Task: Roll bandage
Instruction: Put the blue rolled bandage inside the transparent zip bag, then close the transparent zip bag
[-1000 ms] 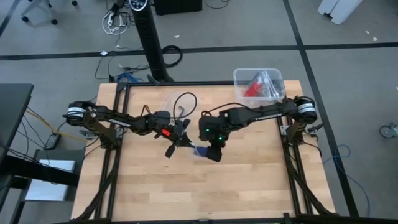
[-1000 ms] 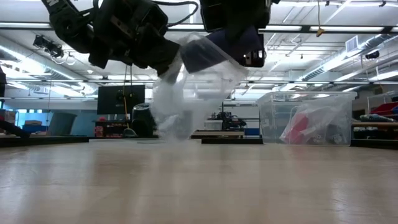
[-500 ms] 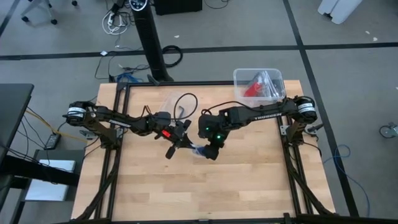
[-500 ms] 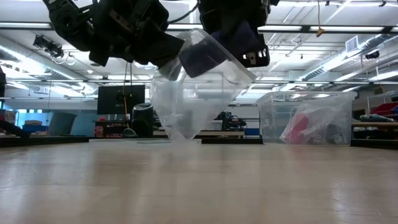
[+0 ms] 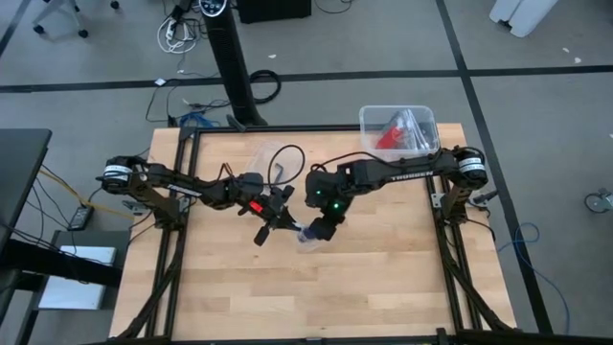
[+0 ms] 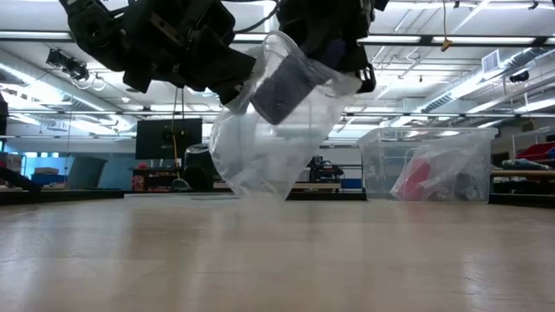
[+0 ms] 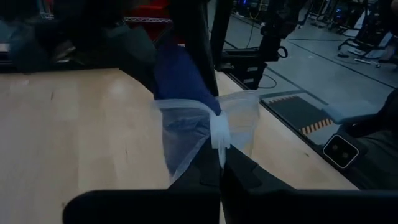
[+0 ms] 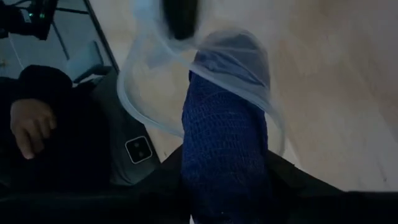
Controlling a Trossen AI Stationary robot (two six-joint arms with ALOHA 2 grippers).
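Note:
The bandage is a small dark navy-blue roll (image 8: 227,137), held in my right gripper (image 5: 322,228) above the middle of the table. Its free end pokes into the open mouth of a clear plastic bag (image 6: 260,147). My left gripper (image 5: 280,222) is shut on the bag's rim, just left of the right gripper. The bag hangs open below both grippers, clear of the table. The roll also shows through the bag in the low view (image 6: 282,87) and in the left wrist view (image 7: 180,78). My left gripper pinches the bag's top rim (image 7: 219,134) between its two fingers, at one side of the mouth. The bag hangs slack and open below the fingers, clear of the table. My right gripper pinches the roll's near end (image 8: 224,186) between its two fingers, which lie along it. The roll slants down, clear of the table, its far end (image 8: 230,62) inside the bag's mouth.
A clear plastic bin (image 5: 397,129) with a red item and bags stands at the table's far right corner. Another clear bag (image 5: 266,153) lies near the far edge. A person's hand (image 8: 25,127) shows beyond the table. Bare wood lies toward the near edge.
My right gripper has gone a little toward the left gripper and up with the roll. The roll's free end has passed from the bag's rim into its mouth. The bag's mouth has spread wider and the bag hangs fuller.

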